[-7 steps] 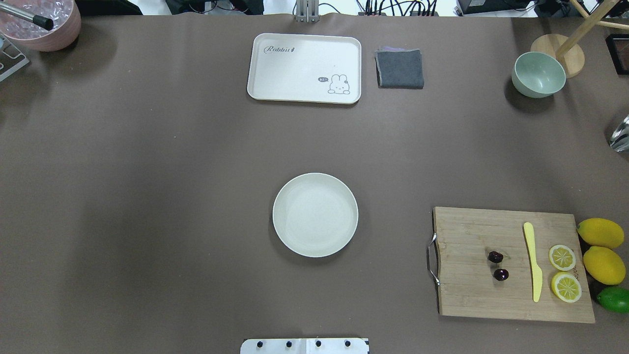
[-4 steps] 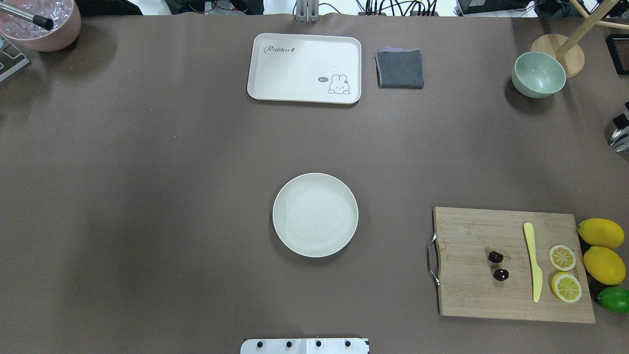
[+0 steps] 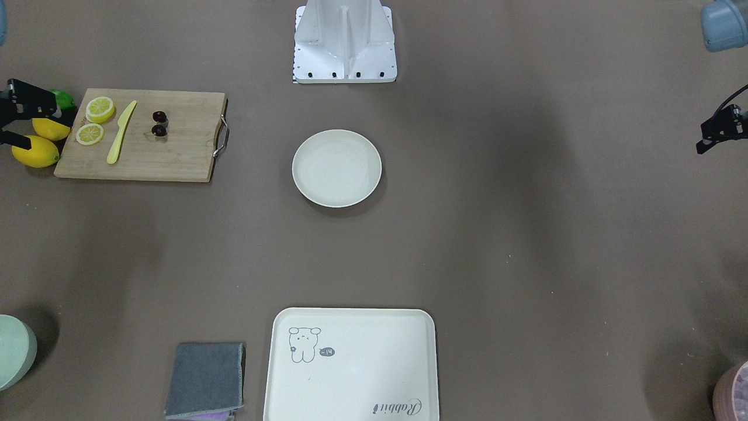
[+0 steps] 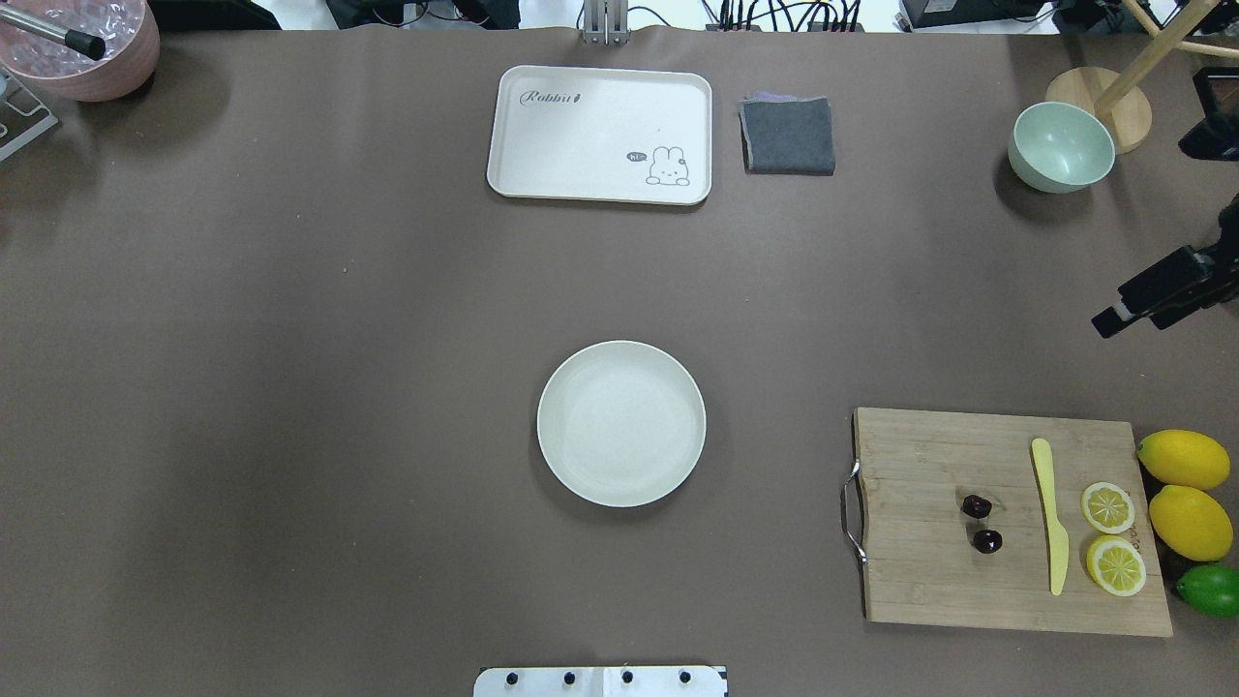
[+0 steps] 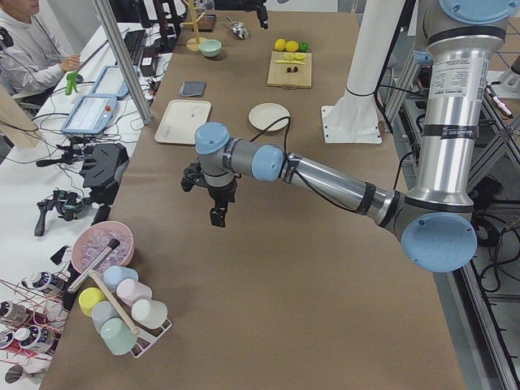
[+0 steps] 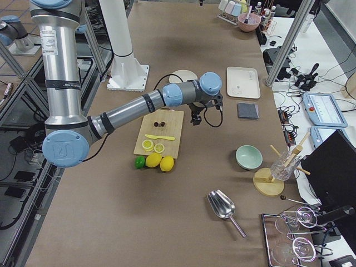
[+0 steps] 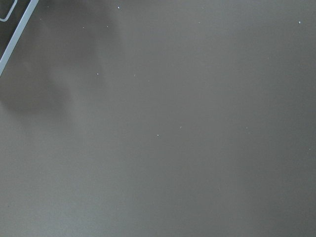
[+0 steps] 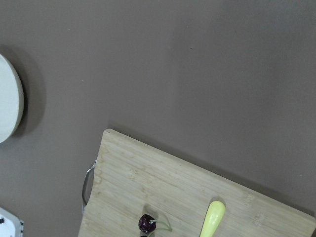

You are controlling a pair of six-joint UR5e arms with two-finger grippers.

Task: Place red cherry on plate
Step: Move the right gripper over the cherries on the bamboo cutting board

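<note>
The red cherry [image 4: 982, 523] is a pair of small dark maroon fruits lying on a wooden cutting board [image 4: 929, 581] at the table's right; it also shows in the front-facing view [image 3: 159, 123] and at the bottom of the right wrist view [image 8: 146, 223]. The plate [image 4: 621, 423], round, cream-white and empty, sits mid-table to the board's left. My right gripper [image 4: 1142, 237] hovers open at the right edge, beyond the board's far corner and apart from the cherry. My left gripper [image 3: 721, 131] hangs open over bare mat far to the left, holding nothing.
On the board lie a yellow knife [image 4: 1048, 513] and two lemon slices [image 4: 1111, 537]; whole lemons [image 4: 1183, 484] and a lime [image 4: 1210, 589] sit beside it. A cream tray [image 4: 600, 134], grey cloth [image 4: 788, 136] and green bowl [image 4: 1060, 145] line the far side.
My right gripper has come into the overhead view from the right edge, moving leftward. The cherry, plate and board have not moved.
</note>
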